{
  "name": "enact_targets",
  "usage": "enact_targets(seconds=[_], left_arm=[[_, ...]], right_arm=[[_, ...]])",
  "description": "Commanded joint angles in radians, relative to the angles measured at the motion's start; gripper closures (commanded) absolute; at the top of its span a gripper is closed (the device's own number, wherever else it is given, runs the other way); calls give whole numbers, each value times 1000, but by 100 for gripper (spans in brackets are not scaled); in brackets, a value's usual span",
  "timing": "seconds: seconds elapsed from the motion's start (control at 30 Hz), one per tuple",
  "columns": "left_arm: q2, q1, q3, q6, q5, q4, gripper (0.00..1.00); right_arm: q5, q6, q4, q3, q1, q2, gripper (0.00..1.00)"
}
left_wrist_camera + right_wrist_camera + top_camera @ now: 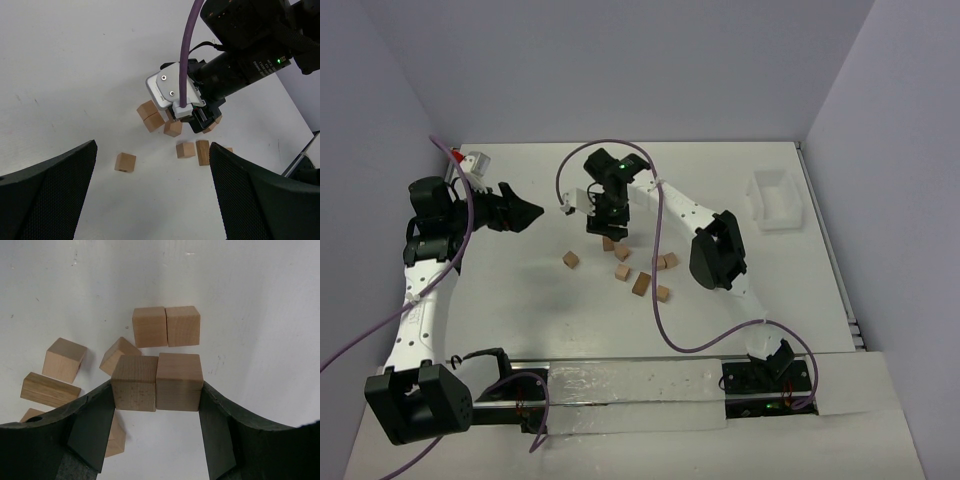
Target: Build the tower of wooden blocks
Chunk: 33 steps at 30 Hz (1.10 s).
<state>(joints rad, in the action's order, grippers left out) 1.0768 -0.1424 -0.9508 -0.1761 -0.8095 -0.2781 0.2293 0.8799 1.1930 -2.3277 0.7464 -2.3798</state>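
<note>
Black fingers [92, 425] of the right gripper [157, 390] fill the bottom of the right wrist view. They are closed in on a pair of blocks [134, 382] that sit side by side and touching, with one finger against each outer face. Whether the pair is lifted off the table [250, 300] cannot be told. Just beyond the fingertips lie two more blocks [166, 326], also touching each other. Past the finger at the view's left are several other wood blocks [64, 359], turned at odd angles, one partly hidden behind that finger.

From the left wrist view, the left gripper [152, 147] is spread wide with nothing between its fingers, held above the table. Several blocks lie just ahead of it, one nearer the left finger and the others nearer the right. Further out, the right gripper is down among the cluster (its camera mount hides its fingertips from this side).

Seen from the top view, the left gripper points toward the right one and is well apart from it. The loose blocks spread from under the right gripper back toward the arm bases. A white bin [775, 200] sits well off to that gripper's right.
</note>
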Motion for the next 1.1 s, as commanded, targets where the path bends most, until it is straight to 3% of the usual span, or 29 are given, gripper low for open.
enact_targets(seconds=[0.0, 1.07], left_arm=[[-21, -11, -8, -14, -31, 56, 1], [-27, -25, 10, -10, -36, 63, 1]], right_arm=[[25, -38, -50, -45, 5, -9, 92], [1, -36, -108, -47, 23, -62, 86]])
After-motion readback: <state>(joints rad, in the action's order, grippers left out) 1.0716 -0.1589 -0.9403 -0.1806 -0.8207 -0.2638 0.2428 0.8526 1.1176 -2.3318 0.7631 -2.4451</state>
